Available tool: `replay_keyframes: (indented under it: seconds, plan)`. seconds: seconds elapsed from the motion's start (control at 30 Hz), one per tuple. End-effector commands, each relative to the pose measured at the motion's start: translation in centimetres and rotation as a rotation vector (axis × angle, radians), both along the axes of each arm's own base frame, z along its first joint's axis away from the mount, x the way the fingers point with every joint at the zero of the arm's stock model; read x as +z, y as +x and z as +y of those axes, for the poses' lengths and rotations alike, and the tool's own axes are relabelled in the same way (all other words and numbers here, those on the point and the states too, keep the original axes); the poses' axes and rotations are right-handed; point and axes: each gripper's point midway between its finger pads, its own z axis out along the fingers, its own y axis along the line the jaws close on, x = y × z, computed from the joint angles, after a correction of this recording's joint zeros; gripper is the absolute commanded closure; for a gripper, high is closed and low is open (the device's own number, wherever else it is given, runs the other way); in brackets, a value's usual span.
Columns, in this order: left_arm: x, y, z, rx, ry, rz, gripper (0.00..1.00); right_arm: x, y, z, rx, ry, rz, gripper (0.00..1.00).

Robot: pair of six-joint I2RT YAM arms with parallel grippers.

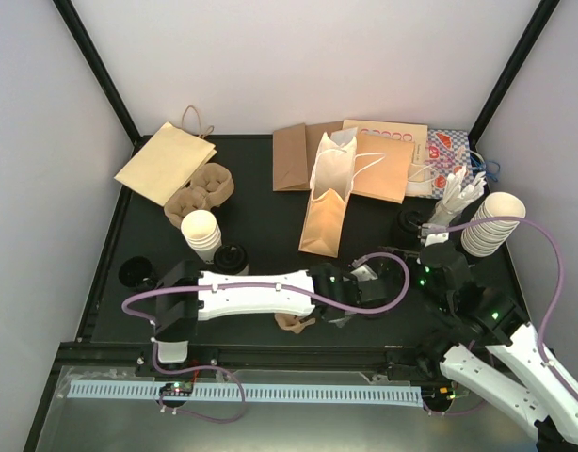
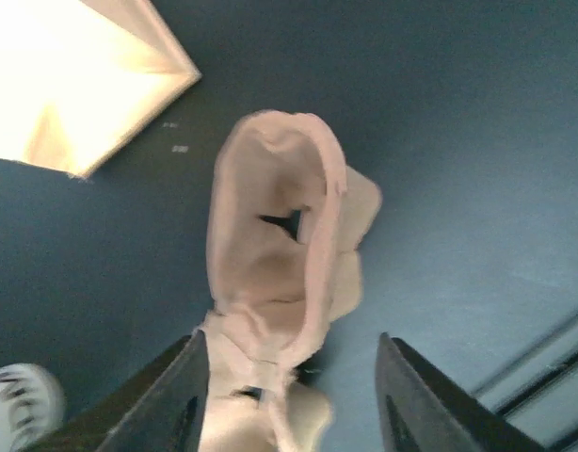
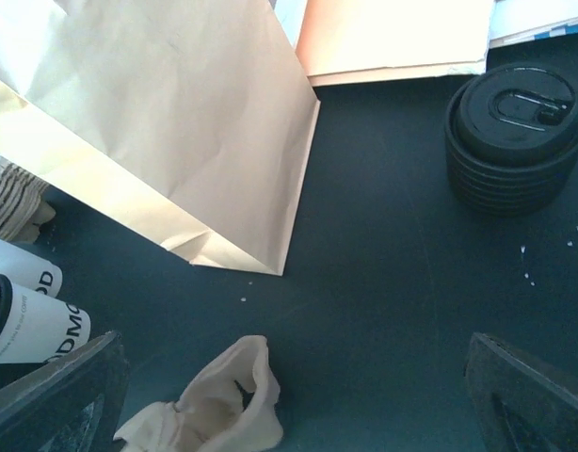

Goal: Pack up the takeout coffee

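your left tool point(image 2: 291, 350) stands apart above a crumpled beige piece point(image 2: 270, 245) on the tabletop point(image 2: 477, 141). your right tool point(image 3: 294, 344) gapes wide.

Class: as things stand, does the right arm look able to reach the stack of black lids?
Probably yes. The right gripper is open, and only bare table lies between it and the stack of black lids; the paper bag stands aside.

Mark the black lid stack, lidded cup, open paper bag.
black lid stack point(image 3: 517, 113): right wrist view, top lid's face
lidded cup point(image 3: 35, 330): right wrist view, white side wall
open paper bag point(image 1: 324, 224): top external view, lit side panel
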Motion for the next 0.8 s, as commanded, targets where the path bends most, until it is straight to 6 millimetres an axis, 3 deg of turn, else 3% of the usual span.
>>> replay_keyframes:
  seconds: [0.0, 0.07, 0.13, 0.27, 0.5, 0.63, 0.77]
  plan:
    - [0.9, -3.1, -5.7, -0.138, -0.284, 0.191, 0.43, 0.6, -0.6, -0.6, -0.017, 0.001, 0.017, 0.00]
    - [1.3, -4.3, -6.9, -0.188, -0.382, 0.297, 0.38, 1.1, -0.8, -1.1, -0.025, -0.005, 0.012, 0.00]
    - [3.0, -4.3, -7.3, -0.205, -0.468, 0.331, 0.37, 1.4, -1.0, -1.6, -0.034, -0.022, 0.013, 0.00]
    - [6.2, -2.9, -5.2, -0.181, -0.553, 0.317, 0.36, 1.4, -1.3, -1.6, -0.012, -0.063, 0.045, 0.00]
    - [9.3, 1.5, 2.5, -0.041, -0.623, 0.242, 0.33, -1.3, -2.0, 4.0, 0.283, -0.082, 0.194, 0.02]
    - [10.7, 4.4, 7.5, 0.046, -0.679, 0.140, 0.19, -3.7, -2.5, 7.2, 0.447, -0.092, 0.297, 0.07]
    - [11.2, 6.6, 11.1, 0.112, -0.736, 0.093, 0.01, -5.9, -3.1, 9.9, 0.536, -0.182, 0.352, 0.07]
